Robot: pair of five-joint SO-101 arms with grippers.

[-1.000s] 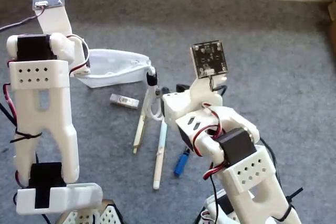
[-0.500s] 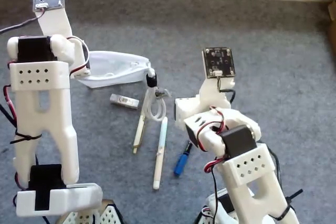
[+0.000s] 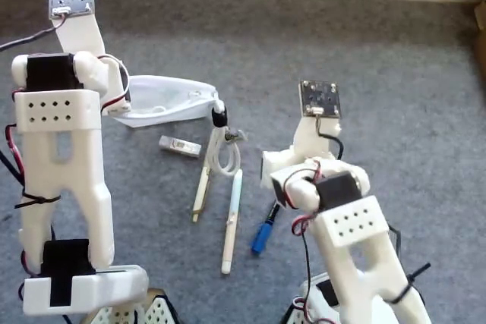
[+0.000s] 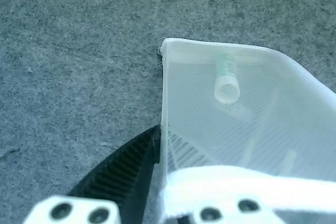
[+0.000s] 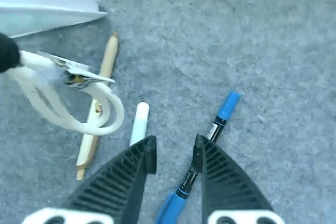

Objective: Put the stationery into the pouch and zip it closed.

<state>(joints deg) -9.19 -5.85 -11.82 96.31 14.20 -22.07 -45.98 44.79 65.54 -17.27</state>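
The white mesh zip pouch is held up above the grey carpet. The left gripper is clamped on its edge, and a white tube already shows through the mesh. If that pinch slips or flattens the mouth, nothing more would go in.

The right gripper hovers well away from the pouch. Its jaws are a narrow gap apart and hold nothing. The white looped cord with a black end lies just beside the pouch's mouth and could snag anything carried past it.

Farther from the pouch lie the white pen and the cream wooden pencil, close enough to be grabbed together. The blue marker, farthest from the pouch, sits partly under one right jaw, so closing could roll it aside. The small silver clip-like piece near the pouch looks hard to pinch off the carpet.
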